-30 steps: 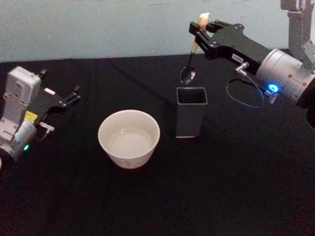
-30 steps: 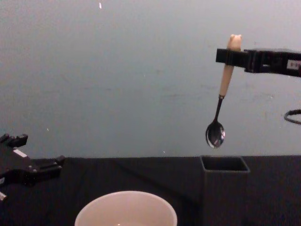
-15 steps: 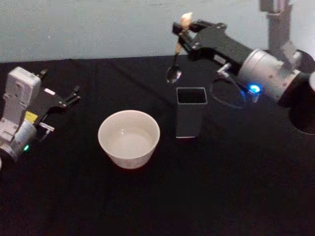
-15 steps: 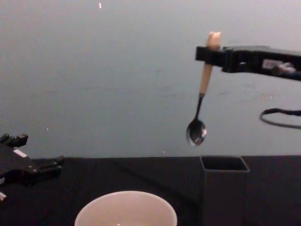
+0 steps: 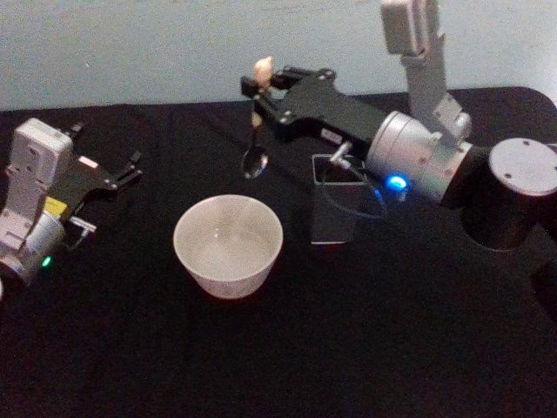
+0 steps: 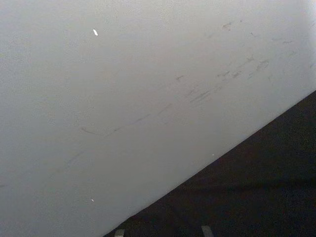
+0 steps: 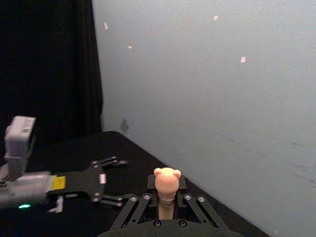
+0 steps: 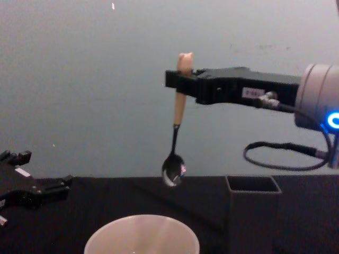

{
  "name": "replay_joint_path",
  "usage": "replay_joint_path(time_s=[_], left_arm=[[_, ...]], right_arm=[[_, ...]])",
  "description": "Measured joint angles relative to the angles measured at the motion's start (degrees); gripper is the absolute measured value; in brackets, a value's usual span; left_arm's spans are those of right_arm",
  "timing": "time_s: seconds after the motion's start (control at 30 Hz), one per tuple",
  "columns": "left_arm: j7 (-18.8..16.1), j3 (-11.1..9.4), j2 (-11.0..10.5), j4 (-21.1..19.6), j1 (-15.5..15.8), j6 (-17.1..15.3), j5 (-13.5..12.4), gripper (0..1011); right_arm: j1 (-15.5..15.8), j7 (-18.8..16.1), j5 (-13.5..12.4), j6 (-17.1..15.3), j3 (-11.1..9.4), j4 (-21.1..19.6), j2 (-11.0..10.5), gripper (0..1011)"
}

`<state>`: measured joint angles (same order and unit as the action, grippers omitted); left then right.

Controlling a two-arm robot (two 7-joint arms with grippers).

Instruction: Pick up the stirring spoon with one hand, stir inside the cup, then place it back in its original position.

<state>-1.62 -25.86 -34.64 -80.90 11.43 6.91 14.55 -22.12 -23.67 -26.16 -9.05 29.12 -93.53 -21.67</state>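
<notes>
My right gripper (image 5: 259, 87) is shut on the cream handle of the stirring spoon (image 5: 254, 162), which hangs bowl-down in the air. The spoon's bowl is just beyond the far rim of the cup (image 5: 228, 246), above the table. In the chest view the spoon (image 8: 173, 169) hangs from the right gripper (image 8: 183, 80) above the cup (image 8: 142, 236). The dark square holder (image 5: 329, 228) stands right of the cup, partly behind the right arm, and shows empty at its top (image 8: 253, 183). The knobbed spoon tip (image 7: 167, 179) sticks up between the fingers. My left gripper (image 5: 129, 171) rests open at the far left.
A black cloth (image 5: 287, 357) covers the table, with a pale wall (image 8: 106, 79) behind it. A black cable loop (image 8: 283, 156) hangs from the right arm over the holder. The left arm's white body (image 5: 33, 187) sits at the left edge.
The right gripper has carried the spoon leftward, from above the holder to just behind the cup, and slightly lower. The left arm has not moved.
</notes>
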Motion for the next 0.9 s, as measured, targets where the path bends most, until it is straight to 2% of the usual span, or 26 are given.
replay_joint_path(time_s=[0.37,0.57,0.9], left_arm=[[0.0,0.0,0.0,0.0,0.0,0.0,0.0,1001],[0.0,0.0,0.0,0.0,0.0,0.0,0.0,1001],[0.0,0.0,0.0,0.0,0.0,0.0,0.0,1001]], right_arm=[[1.5,-3.1,1.2,0.8,3.5,0.5,-0.2,211],[2.0,-3.7,2.4,1.9,4.6,1.7,-0.1,211],[2.8,-2.9,5.8,6.2,5.7,5.8,2.6,211]])
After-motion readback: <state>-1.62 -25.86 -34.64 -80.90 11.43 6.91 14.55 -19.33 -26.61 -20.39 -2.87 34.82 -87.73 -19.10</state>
